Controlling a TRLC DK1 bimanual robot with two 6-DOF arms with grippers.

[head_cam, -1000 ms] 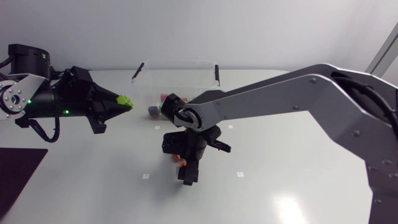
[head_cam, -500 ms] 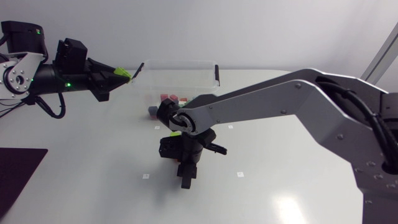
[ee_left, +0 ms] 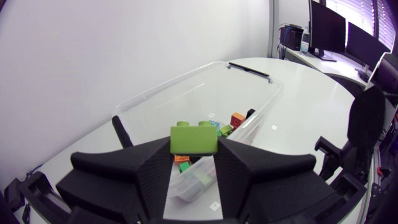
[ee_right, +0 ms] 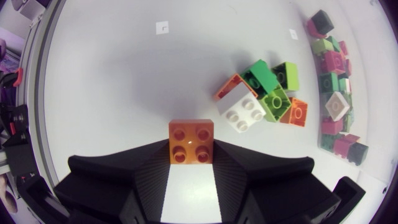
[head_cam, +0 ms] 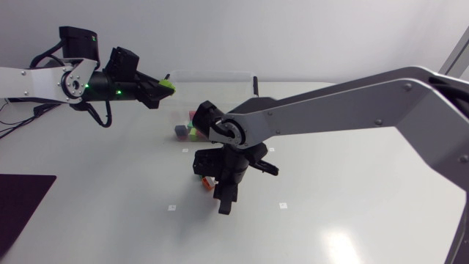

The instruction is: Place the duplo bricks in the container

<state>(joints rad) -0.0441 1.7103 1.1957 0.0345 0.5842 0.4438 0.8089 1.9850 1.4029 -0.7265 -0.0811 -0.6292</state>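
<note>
The head view took in both arms, but the clear container at twelve o'clock on the table was little more than a faint outline there. The left wrist view filled that in. The container lay open just ahead of the left gripper, with several bricks inside (too jumbled to count). That gripper's fingers were clamped on one green brick, studs up, and it was not yet in the container.

From above, the left arm came in at nine o'clock and stretched level towards eleven o'clock, its tip just short of the container's near corner. The right arm came in at three o'clock and reached past the middle, its wrist bent down over the table's centre. The right gripper pointed almost straight down.

The right arm hid what lay beneath it in the head view, but the right wrist view showed it. The fingers were pressed on one orange brick from both sides. Ahead, at about one o'clock from the gripper, was a loose heap of six: one white, two orange, three green. Beyond it ran a strip of mixed bricks.

In all there were two arms, two held bricks and one container.
</note>
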